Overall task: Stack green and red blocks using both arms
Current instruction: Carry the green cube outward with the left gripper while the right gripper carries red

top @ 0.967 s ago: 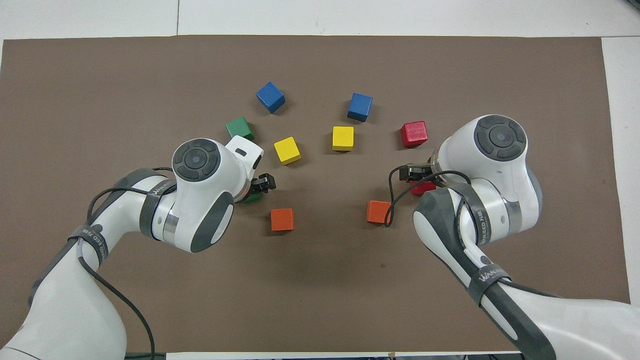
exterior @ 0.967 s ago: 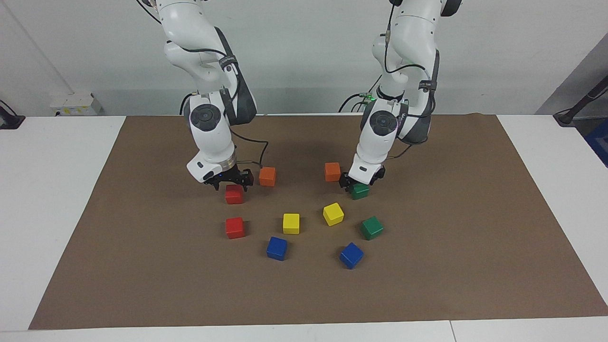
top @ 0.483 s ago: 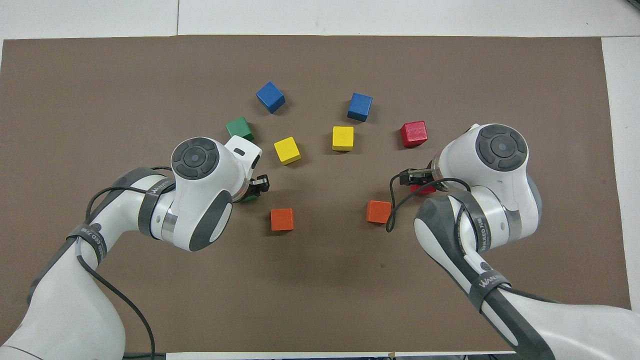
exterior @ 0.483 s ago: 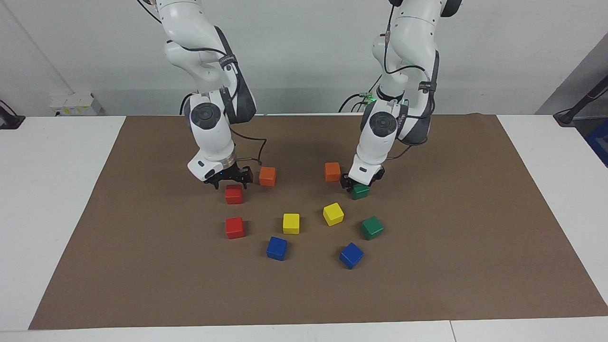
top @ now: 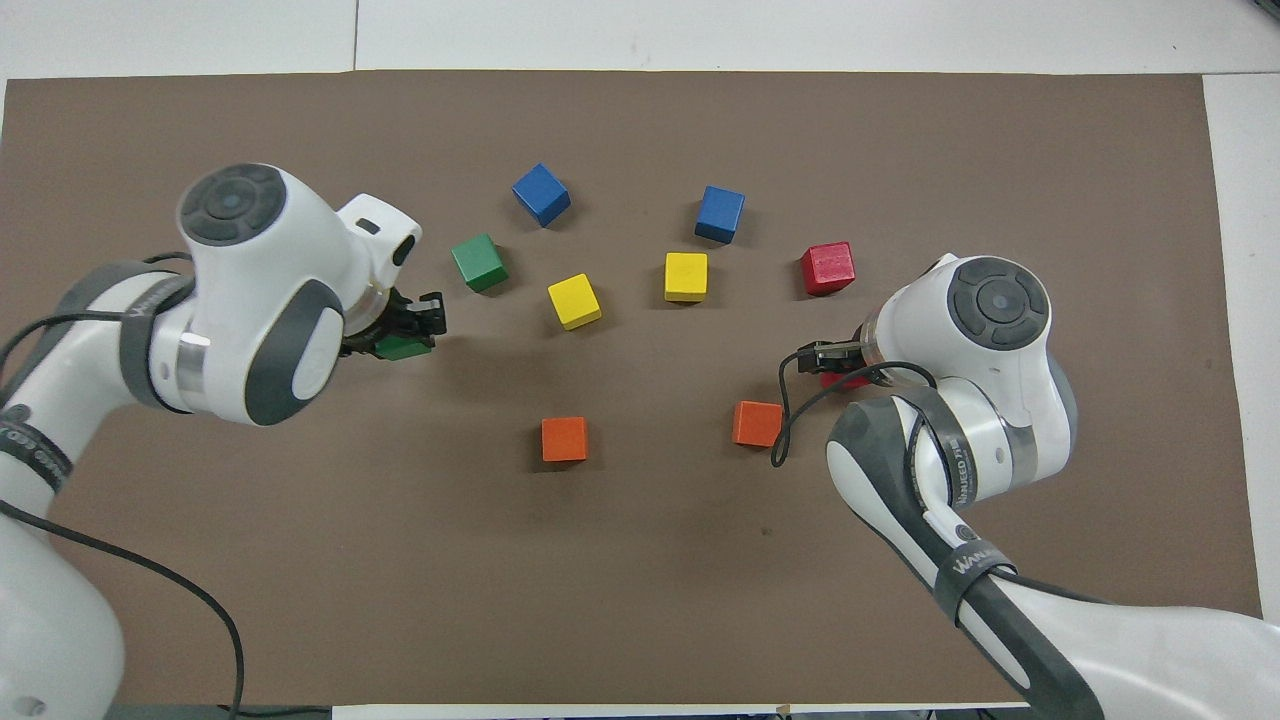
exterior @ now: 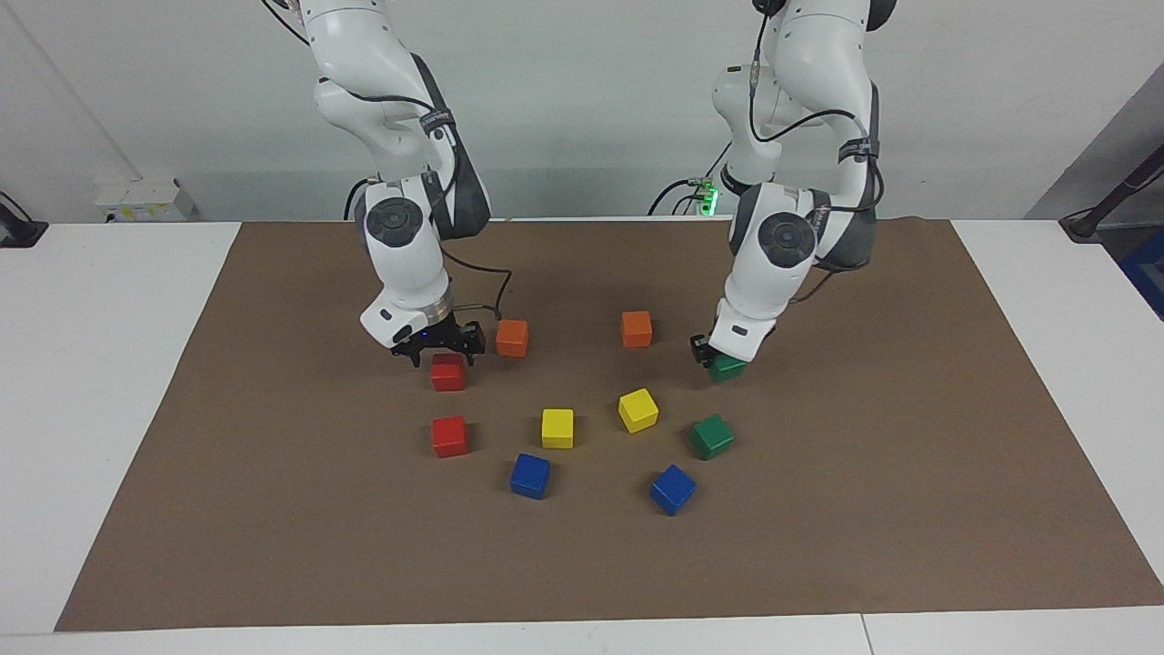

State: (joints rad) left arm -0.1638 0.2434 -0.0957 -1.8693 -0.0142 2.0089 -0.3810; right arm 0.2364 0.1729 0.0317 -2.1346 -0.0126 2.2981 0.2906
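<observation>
My left gripper (exterior: 718,357) is shut on a dark green block (exterior: 727,367) and holds it just above the brown mat; in the overhead view (top: 405,348) it hangs over bare mat close to the second green block (top: 479,262), which lies on the mat (exterior: 711,437). My right gripper (exterior: 438,348) is open and low over a red block (exterior: 447,372), its fingers on either side of the block's top. In the overhead view that block (top: 846,379) is mostly hidden under the right gripper (top: 838,362). The second red block (exterior: 449,436) lies farther from the robots (top: 827,268).
Two orange cubes (exterior: 512,337) (exterior: 637,328) lie between the grippers. Two yellow cubes (exterior: 557,428) (exterior: 637,409) and two blue cubes (exterior: 530,475) (exterior: 673,488) lie farther out on the brown mat (exterior: 909,455).
My left gripper has carried the green block away from the orange cube, toward the left arm's end of the table. The right gripper has stayed over the red block.
</observation>
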